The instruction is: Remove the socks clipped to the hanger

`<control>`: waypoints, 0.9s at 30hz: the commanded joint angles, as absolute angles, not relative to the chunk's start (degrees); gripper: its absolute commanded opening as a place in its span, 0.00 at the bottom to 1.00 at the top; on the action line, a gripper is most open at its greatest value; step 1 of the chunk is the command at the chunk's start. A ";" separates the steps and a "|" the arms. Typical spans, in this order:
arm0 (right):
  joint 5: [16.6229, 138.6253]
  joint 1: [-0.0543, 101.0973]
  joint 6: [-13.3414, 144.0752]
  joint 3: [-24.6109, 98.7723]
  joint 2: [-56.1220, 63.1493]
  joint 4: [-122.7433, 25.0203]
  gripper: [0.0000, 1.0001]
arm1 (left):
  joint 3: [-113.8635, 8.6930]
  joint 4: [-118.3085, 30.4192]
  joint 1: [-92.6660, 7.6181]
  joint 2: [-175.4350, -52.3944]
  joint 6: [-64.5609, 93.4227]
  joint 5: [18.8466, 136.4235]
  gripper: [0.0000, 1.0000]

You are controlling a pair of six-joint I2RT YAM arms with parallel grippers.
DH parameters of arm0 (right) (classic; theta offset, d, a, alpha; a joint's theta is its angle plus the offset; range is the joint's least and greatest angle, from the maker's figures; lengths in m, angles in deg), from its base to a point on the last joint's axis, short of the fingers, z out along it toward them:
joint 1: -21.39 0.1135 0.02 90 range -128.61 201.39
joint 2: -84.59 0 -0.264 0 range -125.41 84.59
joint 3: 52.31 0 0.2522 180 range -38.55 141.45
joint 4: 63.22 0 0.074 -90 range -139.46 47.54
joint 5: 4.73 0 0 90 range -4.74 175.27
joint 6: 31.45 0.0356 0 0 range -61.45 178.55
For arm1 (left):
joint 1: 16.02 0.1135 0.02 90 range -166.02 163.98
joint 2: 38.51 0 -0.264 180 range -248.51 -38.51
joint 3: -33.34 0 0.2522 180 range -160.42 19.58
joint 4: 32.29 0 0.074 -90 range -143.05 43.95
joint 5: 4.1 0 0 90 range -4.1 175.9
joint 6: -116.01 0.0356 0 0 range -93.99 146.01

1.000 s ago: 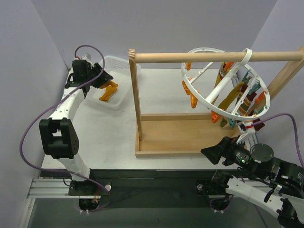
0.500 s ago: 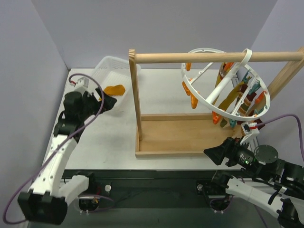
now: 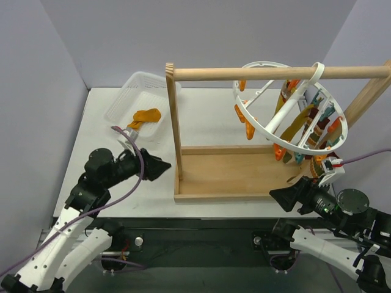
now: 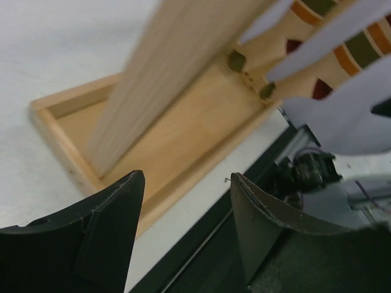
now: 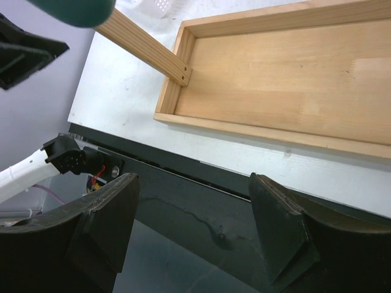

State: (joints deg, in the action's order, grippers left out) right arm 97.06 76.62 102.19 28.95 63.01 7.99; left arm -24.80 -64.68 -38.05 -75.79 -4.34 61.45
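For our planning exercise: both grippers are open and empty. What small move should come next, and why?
Probably raise the right gripper toward the striped socks clipped to the hanger: it is open close to them, nearer than the left gripper.
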 commanded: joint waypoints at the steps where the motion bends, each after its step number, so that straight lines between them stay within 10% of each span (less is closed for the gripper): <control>1: 100.29 76.94 102.23 30.88 60.51 8.72 0.73 | -22.79 -53.81 -52.64 -73.23 -4.22 66.17 0.68; 8: 103.37 76.94 103.90 31.58 60.07 9.52 0.73 | -17.85 -39.90 -81.99 -80.40 -3.53 88.06 0.69; 12: 104.86 76.94 103.90 32.55 59.90 11.18 0.73 | -22.59 -31.59 -99.04 -92.62 7.88 103.20 0.86; 27: 105.92 77.03 104.69 35.10 60.34 11.54 0.73 | -43.06 8.63 -99.26 -142.11 28.47 105.75 0.97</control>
State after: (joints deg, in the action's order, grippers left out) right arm 104.25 76.62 103.96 34.20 61.46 11.34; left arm -32.99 -4.49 -99.18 -133.71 19.77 103.35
